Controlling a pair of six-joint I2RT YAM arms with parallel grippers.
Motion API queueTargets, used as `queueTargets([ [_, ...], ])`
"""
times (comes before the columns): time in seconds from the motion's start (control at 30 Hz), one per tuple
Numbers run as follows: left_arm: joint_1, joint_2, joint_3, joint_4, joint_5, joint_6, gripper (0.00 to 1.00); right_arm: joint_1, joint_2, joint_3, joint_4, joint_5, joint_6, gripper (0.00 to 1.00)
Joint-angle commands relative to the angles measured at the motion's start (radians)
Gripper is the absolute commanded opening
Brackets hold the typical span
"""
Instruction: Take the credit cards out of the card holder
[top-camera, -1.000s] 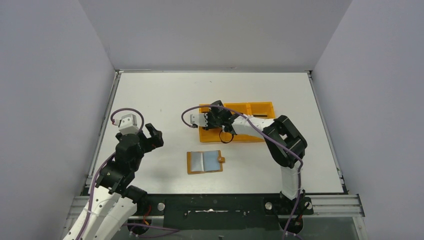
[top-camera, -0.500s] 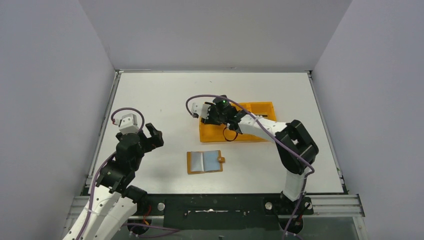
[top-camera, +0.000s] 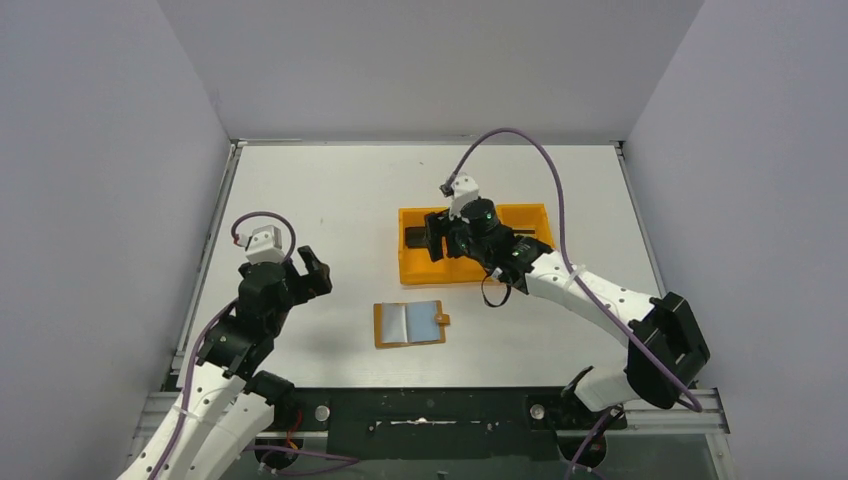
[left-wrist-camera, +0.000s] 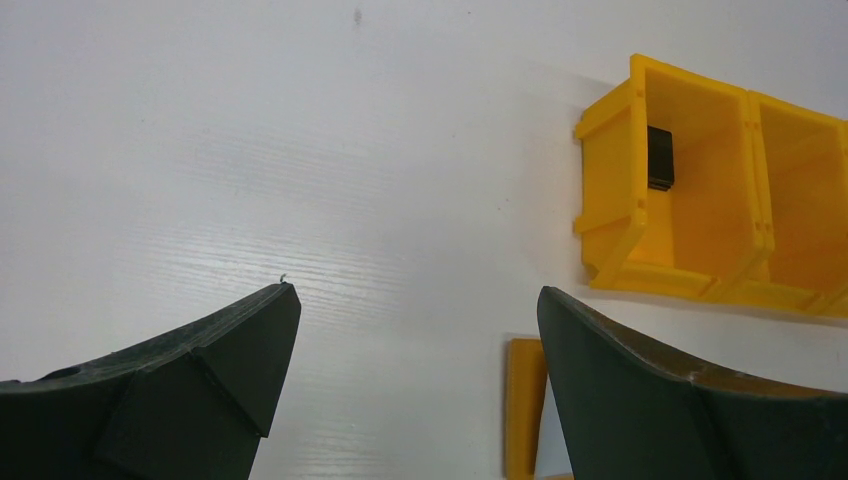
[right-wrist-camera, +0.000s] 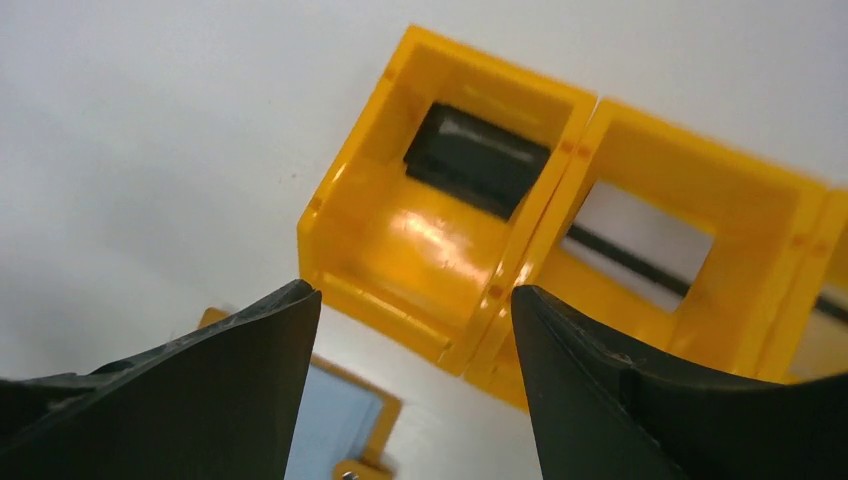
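Top view, left gripper (top-camera: 308, 270): you have it spread wide and empty, over bare table (top-camera: 300, 190), left of the card holder.
Top view, right gripper (top-camera: 432, 237): fingers apart, holding nothing, over the left compartment of the orange tray (top-camera: 475, 272).
Top view, card holder (top-camera: 410, 324): open and flat on the table, on the near side of the tray, apart from both grippers. A pale blue card (top-camera: 426, 319) shows on its right panel.
Left wrist view, left gripper (left-wrist-camera: 415, 295): wide, with only table between the fingers.
Left wrist view, tray (left-wrist-camera: 610, 200): a dark card (left-wrist-camera: 660, 157) leans against the wall of its nearest compartment.
Right wrist view, right gripper (right-wrist-camera: 415, 292): your fingers stand apart, with nothing gripped.
Right wrist view, tray (right-wrist-camera: 440, 250): the dark card (right-wrist-camera: 478, 160) sits in the left compartment and a grey card (right-wrist-camera: 640, 235) in the next one.
Right wrist view, card holder (right-wrist-camera: 385, 410): partly hidden behind the left finger, below the tray.
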Motion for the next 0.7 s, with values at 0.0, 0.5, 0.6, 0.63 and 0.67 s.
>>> queueTargets([
  [0.0, 0.008, 0.02, 0.03, 0.035, 0.028, 0.019, 0.91, 0.111, -0.04, -0.082, -0.223, 0.158, 0.506, 0.72],
  [0.5, 0.01, 0.046, 0.029, 0.032, 0.023, 0.019, 0.91, 0.26, 0.13, -0.167, -0.318, 0.321, 0.806, 0.73],
  [0.6, 0.011, 0.045, 0.029, 0.032, 0.023, 0.019, 0.91, 0.265, 0.188, -0.13, -0.366, 0.347, 0.812, 0.72],
  [0.63, 0.011, 0.045, 0.03, 0.032, 0.023, 0.018, 0.91, 0.272, 0.197, -0.12, -0.387, 0.361, 0.821, 0.72],
  [0.67, 0.011, 0.046, 0.029, 0.031, 0.023, 0.018, 0.91, 0.281, 0.202, -0.111, -0.413, 0.382, 0.833, 0.71],
])
